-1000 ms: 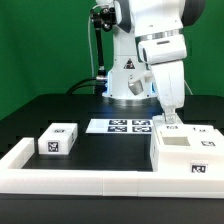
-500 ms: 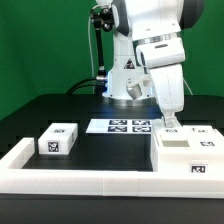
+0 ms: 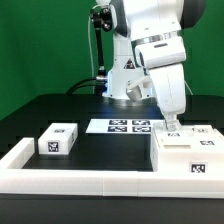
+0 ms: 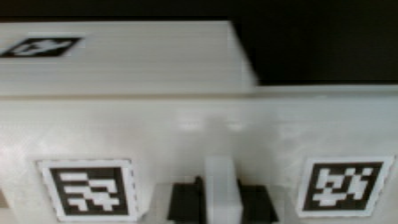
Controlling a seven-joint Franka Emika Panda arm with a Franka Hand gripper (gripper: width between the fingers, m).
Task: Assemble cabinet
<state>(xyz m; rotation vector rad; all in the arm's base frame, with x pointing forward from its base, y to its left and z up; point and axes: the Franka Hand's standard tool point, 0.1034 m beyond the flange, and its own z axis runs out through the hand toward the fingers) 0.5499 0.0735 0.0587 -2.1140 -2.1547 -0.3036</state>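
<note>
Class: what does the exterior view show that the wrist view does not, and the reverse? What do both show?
Only the exterior view: the small cabinet block at its left, the marker board, the border rail and the arm. Only the wrist view: two tags flanking the jaws, seen large. Both: the large cabinet block.

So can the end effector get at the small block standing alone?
Probably yes: nothing covers the small block, though the end effector sits low at the large block, so it must lift first.
</note>
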